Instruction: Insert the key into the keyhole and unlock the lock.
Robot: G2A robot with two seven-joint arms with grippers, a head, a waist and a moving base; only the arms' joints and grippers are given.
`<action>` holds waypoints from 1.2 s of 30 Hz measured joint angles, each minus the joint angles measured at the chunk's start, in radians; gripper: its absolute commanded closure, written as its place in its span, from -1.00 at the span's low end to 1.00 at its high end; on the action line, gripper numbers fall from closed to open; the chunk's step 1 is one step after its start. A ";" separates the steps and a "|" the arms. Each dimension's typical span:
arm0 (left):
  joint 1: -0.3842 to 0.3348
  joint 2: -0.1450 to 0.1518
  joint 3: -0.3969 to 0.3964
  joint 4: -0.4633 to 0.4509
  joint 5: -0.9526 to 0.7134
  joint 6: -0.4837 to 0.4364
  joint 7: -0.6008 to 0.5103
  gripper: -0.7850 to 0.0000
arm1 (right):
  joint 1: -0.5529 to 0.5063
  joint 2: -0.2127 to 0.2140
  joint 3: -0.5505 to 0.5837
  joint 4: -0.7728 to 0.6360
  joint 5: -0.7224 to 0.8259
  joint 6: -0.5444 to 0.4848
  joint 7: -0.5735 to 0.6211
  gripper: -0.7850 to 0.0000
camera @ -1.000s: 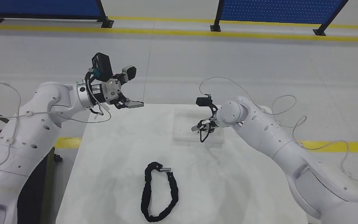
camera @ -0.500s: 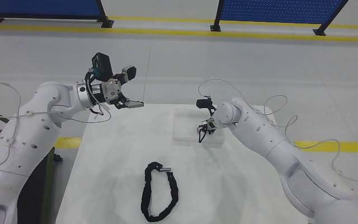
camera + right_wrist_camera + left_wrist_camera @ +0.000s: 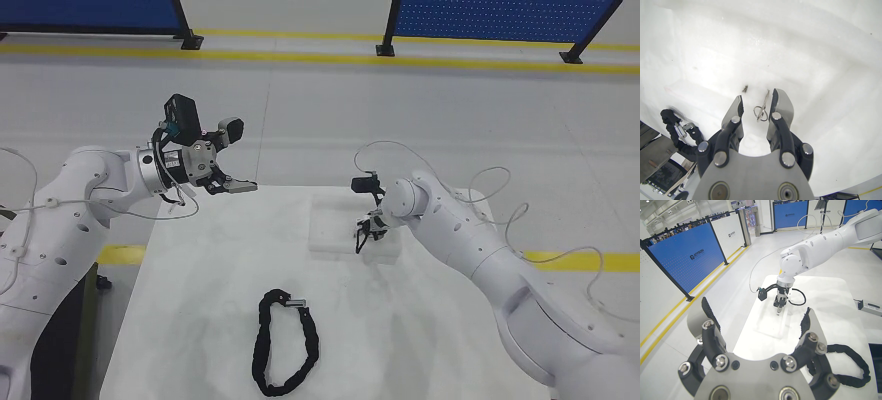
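Metal key [image 3: 763, 108] lying between the parted fingers of the right claw [image 3: 757, 94].
Left claw [image 3: 756, 303] wide open at tabletop [image 3: 200, 300] 10 o'clock; chain lock [image 3: 285, 340] at 7 o'clock.

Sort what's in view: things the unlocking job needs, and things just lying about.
Job: key, lying between the fingers of the open right claw; chain lock with its keyhole cylinder; left claw, open and empty.

Lying about: clear tray under the key; grey box at the edge of the table; blue barriers behind.
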 measured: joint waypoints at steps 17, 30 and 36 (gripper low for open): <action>0.000 0.000 0.000 0.000 0.000 0.000 0.000 -1.00 | -0.008 -0.025 0.030 0.041 -0.049 0.008 0.009 0.70; 0.000 0.000 0.000 0.000 0.000 0.000 0.000 -1.00 | -0.011 -0.047 0.051 0.080 -0.075 0.000 0.025 1.00; 0.000 0.000 0.000 0.000 0.000 0.000 0.000 -1.00 | -0.001 -0.051 0.066 0.094 -0.092 0.004 0.031 1.00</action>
